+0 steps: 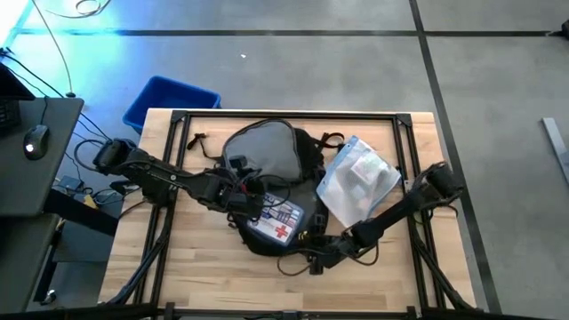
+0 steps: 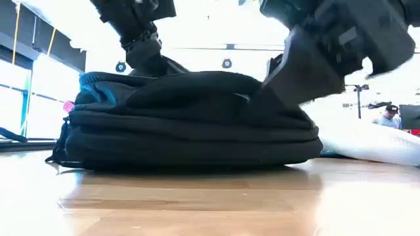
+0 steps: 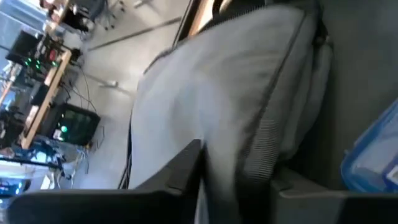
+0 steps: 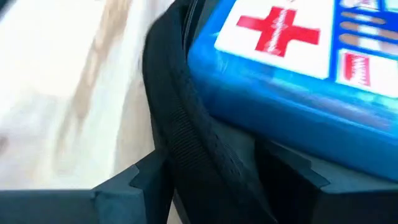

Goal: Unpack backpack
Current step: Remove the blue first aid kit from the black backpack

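Right pincer (image 4: 211, 180) straddles the backpack (image 1: 267, 147) rim at 6 o'clock; left pincer (image 3: 233, 171) grips the lining (image 3: 217, 93), blue kit (image 1: 277, 220) may slide out onto the bench (image 1: 196, 276)

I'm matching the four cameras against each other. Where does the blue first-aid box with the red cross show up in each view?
High view: blue first-aid box lies in the open backpack, lower centre.
Low view: not in it.
Left wrist view: blue corner at the right edge, probably the box.
Right wrist view: upper right.
Shared landmark: the backpack.
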Action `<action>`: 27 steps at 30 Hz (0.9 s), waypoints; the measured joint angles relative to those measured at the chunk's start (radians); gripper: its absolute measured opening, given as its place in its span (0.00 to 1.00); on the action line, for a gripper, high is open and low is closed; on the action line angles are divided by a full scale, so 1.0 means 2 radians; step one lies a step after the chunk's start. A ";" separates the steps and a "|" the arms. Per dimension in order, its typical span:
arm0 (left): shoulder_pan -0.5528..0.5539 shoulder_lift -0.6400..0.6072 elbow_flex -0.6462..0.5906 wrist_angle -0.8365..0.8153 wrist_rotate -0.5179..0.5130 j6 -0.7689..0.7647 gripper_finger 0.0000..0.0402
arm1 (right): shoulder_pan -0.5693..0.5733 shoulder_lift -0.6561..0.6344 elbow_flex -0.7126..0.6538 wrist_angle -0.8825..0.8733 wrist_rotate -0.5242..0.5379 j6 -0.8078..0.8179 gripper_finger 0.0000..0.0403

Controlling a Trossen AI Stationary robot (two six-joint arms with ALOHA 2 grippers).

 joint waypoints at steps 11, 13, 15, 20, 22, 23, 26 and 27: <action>-0.078 -0.034 0.037 -0.044 0.025 0.027 0.32 | -0.047 -0.138 0.001 -0.065 -0.094 0.027 0.53; -0.104 -0.038 0.041 -0.044 0.047 0.030 0.30 | -0.070 -0.156 0.002 -0.066 -0.111 0.042 0.56; -0.129 -0.037 0.041 -0.045 0.081 0.022 0.28 | -0.102 -0.165 0.002 -0.077 -0.147 0.062 0.59; -0.188 -0.021 0.013 -0.001 0.166 -0.006 0.21 | -0.197 -0.145 0.002 -0.105 -0.279 0.095 0.68; -0.206 -0.010 -0.008 0.034 0.168 -0.010 0.18 | -0.231 -0.130 0.002 -0.109 -0.336 0.110 0.71; -0.213 -0.005 -0.020 0.058 0.165 -0.012 0.17 | -0.246 -0.122 0.002 -0.108 -0.358 0.117 0.72; -0.223 0.014 -0.058 0.112 0.140 -0.025 0.13 | -0.273 -0.095 0.002 -0.108 -0.378 0.129 0.73; -0.222 0.022 -0.069 0.124 0.128 -0.031 0.12 | -0.279 -0.085 0.002 -0.103 -0.388 0.129 0.73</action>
